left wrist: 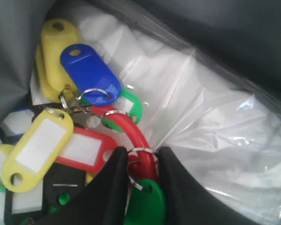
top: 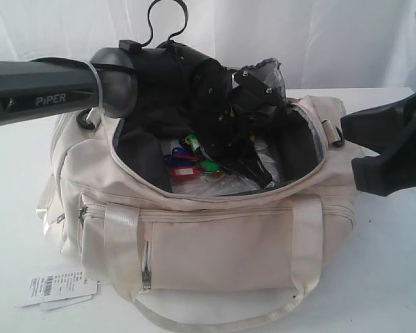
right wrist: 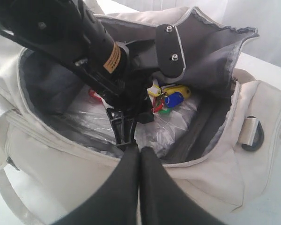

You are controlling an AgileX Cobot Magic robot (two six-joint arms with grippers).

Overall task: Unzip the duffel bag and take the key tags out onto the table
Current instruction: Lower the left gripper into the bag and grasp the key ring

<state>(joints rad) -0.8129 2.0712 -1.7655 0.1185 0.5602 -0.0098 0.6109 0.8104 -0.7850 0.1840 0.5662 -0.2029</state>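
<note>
The cream duffel bag [top: 215, 243] stands on the white table [top: 395, 277] with its top zipper open and its grey-lined flap [right wrist: 210, 51] folded back. The key tags [left wrist: 89, 75], in blue, yellow, red and green, lie inside on clear plastic. They also show in the exterior view as key tags [top: 191, 161] and in the right wrist view as key tags [right wrist: 171, 98]. My left gripper [left wrist: 141, 161] reaches down into the bag and is shut on a red tag and a metal ring of the bunch. My right gripper [right wrist: 139, 152] is shut and empty, just outside the bag's right end [top: 350, 149].
A clear plastic wrapper [left wrist: 201, 108] covers the bag's floor under the tags. A white barcode paper label [top: 59, 286] lies on the table by the bag's front left corner. The left arm [top: 48, 90] crosses above the bag's left end.
</note>
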